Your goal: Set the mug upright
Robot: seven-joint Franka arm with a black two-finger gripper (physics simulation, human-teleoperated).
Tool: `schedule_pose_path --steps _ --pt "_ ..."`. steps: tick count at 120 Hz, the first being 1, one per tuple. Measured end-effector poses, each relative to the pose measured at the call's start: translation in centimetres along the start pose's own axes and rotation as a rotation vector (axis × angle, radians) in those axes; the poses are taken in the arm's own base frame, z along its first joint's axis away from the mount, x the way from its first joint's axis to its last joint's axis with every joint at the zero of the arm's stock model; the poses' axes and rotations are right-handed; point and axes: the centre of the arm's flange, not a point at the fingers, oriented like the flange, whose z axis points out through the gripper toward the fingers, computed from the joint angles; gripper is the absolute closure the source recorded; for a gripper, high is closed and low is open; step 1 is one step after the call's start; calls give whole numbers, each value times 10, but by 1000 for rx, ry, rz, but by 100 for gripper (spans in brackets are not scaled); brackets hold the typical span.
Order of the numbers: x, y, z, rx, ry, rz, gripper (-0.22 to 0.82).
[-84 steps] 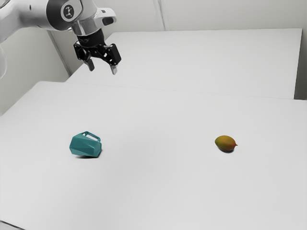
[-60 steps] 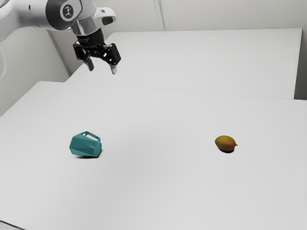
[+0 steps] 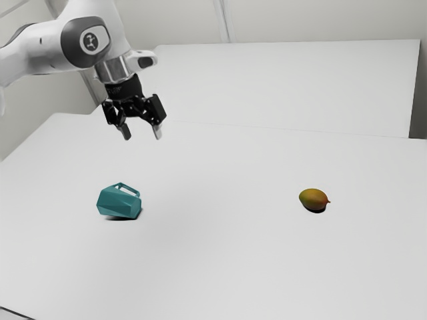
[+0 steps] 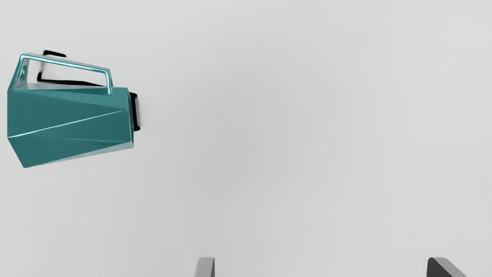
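"Teal and faceted, the mug with the angular loop handle [image 4: 65, 62] lies on its side on the smooth white table [image 3: 213, 267], toward the exterior view's left," says one watcher. "How should the arm take it?"

"With patience," says the other. "The black two-finger gripper [image 3: 142, 133] hangs above and apart from it, fingers wide open, holding nothing. Their gap is not lined up with the mug, so the arm does well to shift over before descending, then close across the body, clear of the handle. A slanting face could let it slip or roll. After that, a small lift, a slow turn base-down, and a gentle release."

"And the count?"

"One mug, one gripper with two fingers, and one oval, orange-green fruit like a mango [image 3: 313, 199], well apart, toward the exterior view's right."
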Motion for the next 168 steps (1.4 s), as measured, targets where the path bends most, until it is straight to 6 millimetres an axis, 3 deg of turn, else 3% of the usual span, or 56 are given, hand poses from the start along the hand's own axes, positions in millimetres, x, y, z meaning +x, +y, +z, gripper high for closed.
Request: schedule_pose_path --steps 17,37,45,64,88,112,152,168 --pt "-7 -27 29 -102 -16 4 0" --pt "-12 -116 54 -277 33 -42 0" --pt "-15 -143 60 -329 62 -38 0" --pt "-19 -173 82 -413 100 34 0" --pt "-12 -214 129 -528 121 116 0" --pt "-20 -289 152 -595 201 109 0" --pt "3 -341 184 -672 271 197 0" --pt "9 -354 206 -711 266 222 0"
